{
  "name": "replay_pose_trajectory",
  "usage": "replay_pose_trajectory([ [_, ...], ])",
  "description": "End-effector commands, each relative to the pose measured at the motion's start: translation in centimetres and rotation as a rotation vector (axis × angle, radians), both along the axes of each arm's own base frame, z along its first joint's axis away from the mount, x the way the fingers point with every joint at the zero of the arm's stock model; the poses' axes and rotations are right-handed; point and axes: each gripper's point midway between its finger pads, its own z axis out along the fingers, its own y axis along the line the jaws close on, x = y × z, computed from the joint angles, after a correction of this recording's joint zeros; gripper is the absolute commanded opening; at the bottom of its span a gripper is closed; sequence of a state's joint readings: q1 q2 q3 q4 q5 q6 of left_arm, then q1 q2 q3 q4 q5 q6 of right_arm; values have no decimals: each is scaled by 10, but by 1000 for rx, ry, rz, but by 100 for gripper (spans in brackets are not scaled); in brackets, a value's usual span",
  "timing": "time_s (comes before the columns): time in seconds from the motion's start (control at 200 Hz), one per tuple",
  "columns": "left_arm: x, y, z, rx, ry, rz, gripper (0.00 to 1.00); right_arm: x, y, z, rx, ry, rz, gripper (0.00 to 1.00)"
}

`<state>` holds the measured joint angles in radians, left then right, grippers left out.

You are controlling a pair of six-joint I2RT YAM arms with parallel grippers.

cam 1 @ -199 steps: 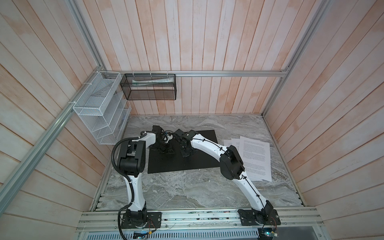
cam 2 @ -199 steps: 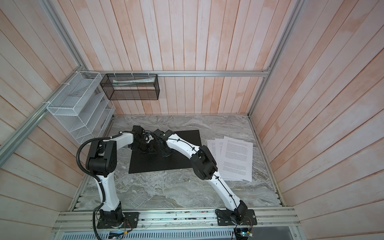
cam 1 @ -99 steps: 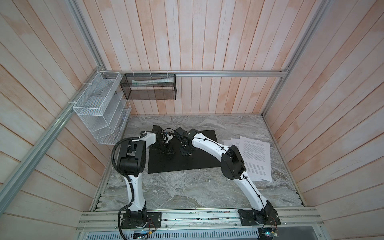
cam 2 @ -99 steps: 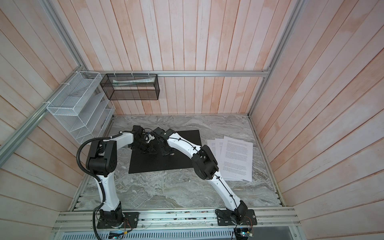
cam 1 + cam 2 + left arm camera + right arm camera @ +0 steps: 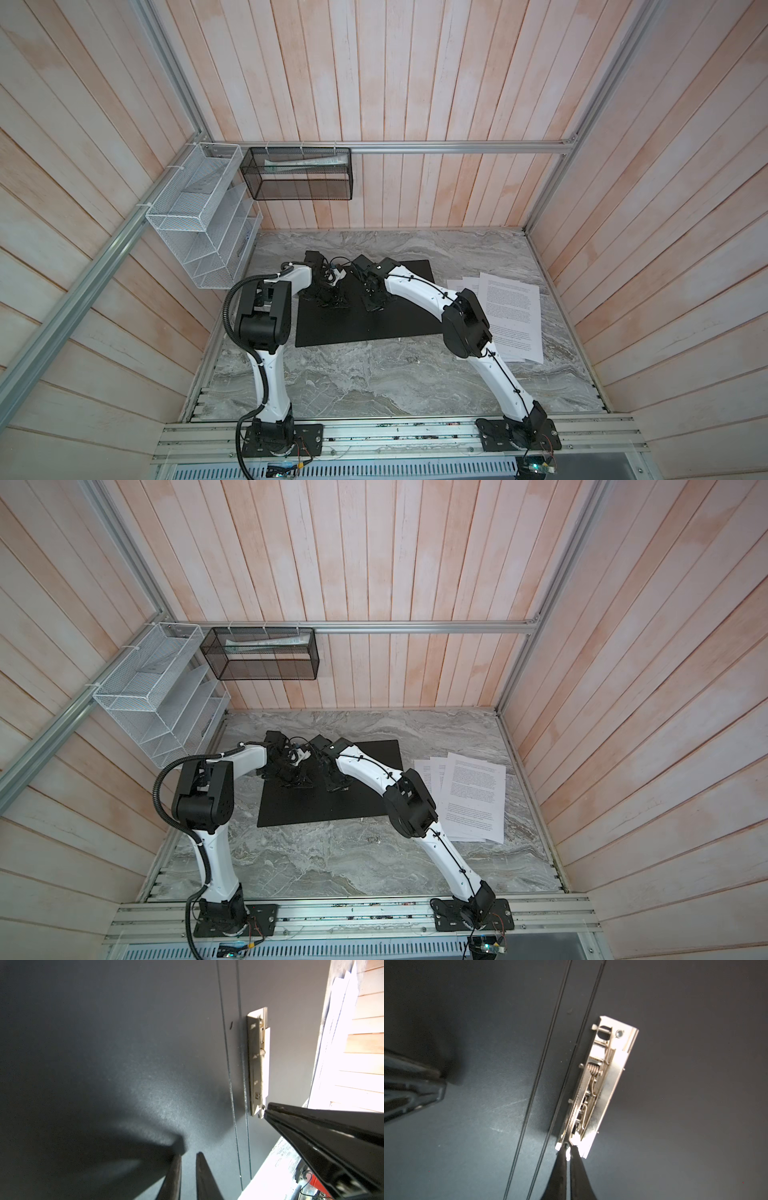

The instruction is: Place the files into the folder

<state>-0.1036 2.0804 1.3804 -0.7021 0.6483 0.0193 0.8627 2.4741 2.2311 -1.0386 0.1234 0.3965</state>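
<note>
One folder [image 5: 365,328], at least three files [image 5: 513,307], one white organizer [image 5: 195,232], one black basket [image 5: 299,183].

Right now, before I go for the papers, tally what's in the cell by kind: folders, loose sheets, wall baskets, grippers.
Folder: 1, open, black inside up.
Loose sheets: at least 3, fanned, overlapping.
Wall baskets: 2, white wire organizer and black mesh basket.
Grippers: 2, left gripper slightly open, right gripper shut on the metal clip.
Total: at least 8.
</note>
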Motion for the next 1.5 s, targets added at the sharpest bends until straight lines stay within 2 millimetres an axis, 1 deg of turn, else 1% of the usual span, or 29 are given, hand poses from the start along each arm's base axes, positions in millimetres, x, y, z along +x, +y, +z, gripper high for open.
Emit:
replay_pose_trajectory([
  [0.0,-18,24,-40,128,105,11,18,0,-1,-11,-3,20,-14,8],
  [0.115,-18,24,-40,126,105,12,18,2,1,-5,11,12,-12,9],
  [0.19,-18,24,-40,126,103,11,18,2,4,-5,21,13,-9,9],
  [0.49,-18,24,-40,127,106,13,18,-2,-3,-18,-14,41,-14,9],
  [0.815,-18,25,-40,126,106,12,18,-5,-4,-33,-22,70,-11,9],
  [1.011,-18,24,-40,125,107,9,18,-7,-12,-46,-55,99,-21,8],
  [1.161,-18,24,-40,124,106,8,18,-13,-23,-63,-104,138,-23,8],
  [1.321,-17,24,-39,124,104,6,18,-18,-32,-76,-157,166,-22,8],
  [1.386,-18,23,-40,122,106,3,18,-20,-34,-79,-171,175,-22,8],
  [1.496,-18,23,-40,123,107,2,18,-20,-37,-79,-186,174,-20,8],
])
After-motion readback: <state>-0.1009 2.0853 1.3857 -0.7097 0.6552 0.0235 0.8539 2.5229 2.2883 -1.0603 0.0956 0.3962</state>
